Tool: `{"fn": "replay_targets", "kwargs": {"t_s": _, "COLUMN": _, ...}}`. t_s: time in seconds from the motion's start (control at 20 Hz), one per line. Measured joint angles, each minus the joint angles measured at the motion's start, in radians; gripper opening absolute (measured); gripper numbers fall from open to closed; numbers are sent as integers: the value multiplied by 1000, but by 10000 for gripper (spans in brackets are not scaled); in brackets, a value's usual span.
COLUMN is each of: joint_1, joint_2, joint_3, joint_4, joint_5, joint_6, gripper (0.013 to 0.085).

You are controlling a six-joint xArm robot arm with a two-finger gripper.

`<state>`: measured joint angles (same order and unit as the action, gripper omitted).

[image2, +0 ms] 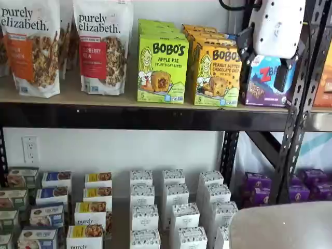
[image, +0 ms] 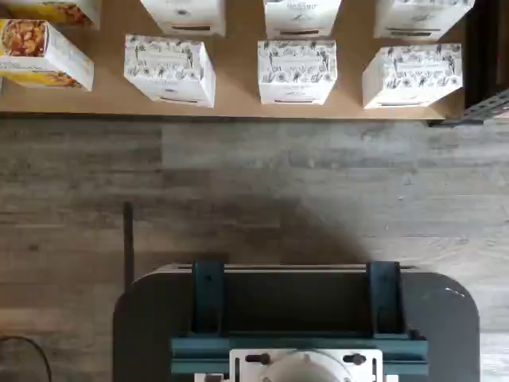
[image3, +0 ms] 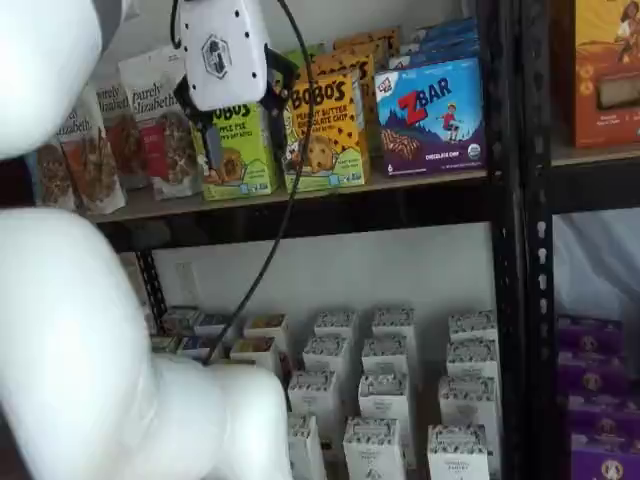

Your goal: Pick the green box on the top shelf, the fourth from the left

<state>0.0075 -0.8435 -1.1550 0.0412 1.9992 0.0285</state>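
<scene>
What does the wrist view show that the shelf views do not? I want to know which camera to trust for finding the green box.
Only the wrist view: the wood-look floor and the dark mount, seen from above. Only the shelf views: the green box on the top shelf, the yellow-orange Bobo's box beside it, and the gripper, whose finger gap is hard to judge. Both share the small white cartons on the lower level.

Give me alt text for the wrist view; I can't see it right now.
Looking straight down, small white cartons with leaf patterns stand in rows on a tan board, with a yellow-printed box at one end. Grey wood-look floor lies beyond the board, then the dark mount with teal brackets; the gripper is not visible here.
</scene>
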Motion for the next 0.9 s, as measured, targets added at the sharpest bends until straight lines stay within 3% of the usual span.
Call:
{"fn": "replay_targets", "kwargs": {"t_s": 0.05, "joint_1": -19, "joint_2": -7, "joint_3": 6, "joint_4": 21, "joint_5": -9, "joint_6": -12, "gripper": 850}}
{"fn": "replay_targets", "kwargs": {"t_s": 0.1, "joint_1": -94, "joint_2": -29, "joint_3": 30, "joint_4": 99, "joint_5": -40, "joint_6": -53, "gripper": 850}}
{"fn": "replay_targets", "kwargs": {"t_s": 0.15, "joint_1": -140, "joint_2": -45, "joint_3": 44, "joint_4": 152, "joint_5": -61, "joint_6": -81, "gripper": 850}}
{"fn": "replay_targets", "kwargs": {"t_s": 0.25, "joint_1": -159, "joint_2": -52, "joint_3": 51, "joint_4": 182, "joint_5": -74, "joint_6": -96, "gripper": 850}}
{"fn": "replay_targets", "kwargs": {"t_s": 0.55, "joint_1": -137, "joint_2": -56, "joint_3": 55, "joint_4": 177, "joint_5": -86, "joint_6": -80, "gripper": 850}}
{"fn": "replay_targets", "kwargs": {"t_s": 0.9, "joint_1": 22, "joint_2": -41, "joint_3": 47, "joint_4": 96, "joint_5": -175, "joint_6": 39, "gripper": 850}}
